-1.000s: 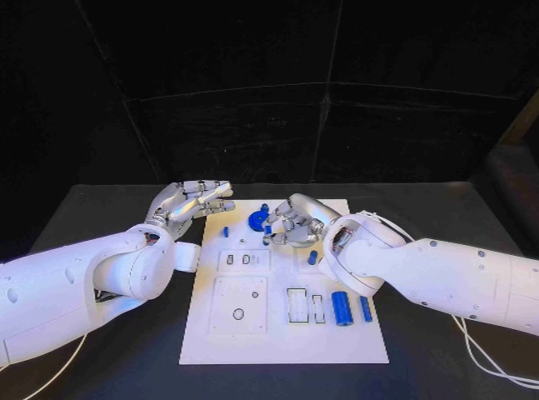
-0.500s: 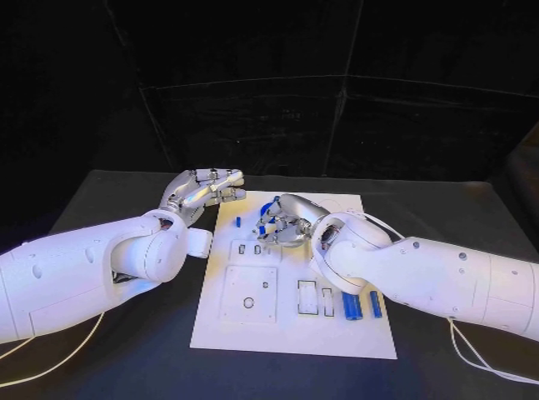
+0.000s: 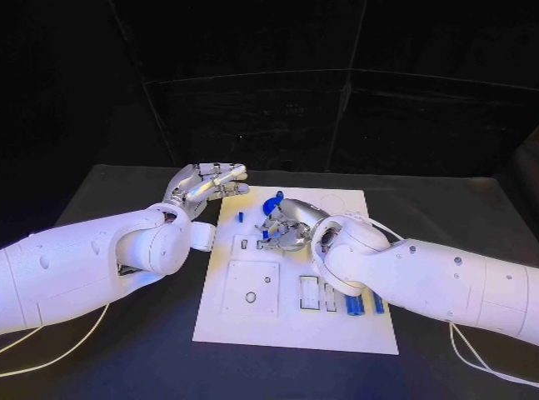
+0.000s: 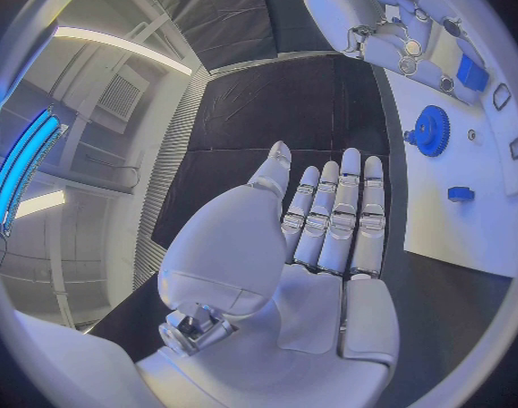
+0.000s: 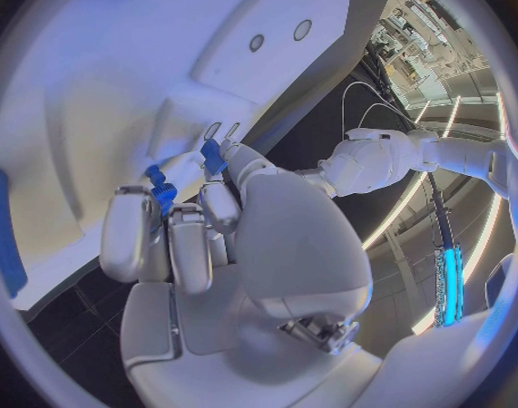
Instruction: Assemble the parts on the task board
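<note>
The silver right hand [image 3: 287,227] hovers low over the white task board [image 3: 296,329], fingers [image 5: 219,204] curled round a small blue part [image 5: 213,156] just above the board's slots. The left hand [image 3: 203,190], fingers straight and empty, waits over the black tabletop [image 3: 113,187] beside the board.

our arms are smooth white shells; the left hand [image 3: 204,187] and right hand [image 3: 284,225] are silver, with white cables trailing.
</note>
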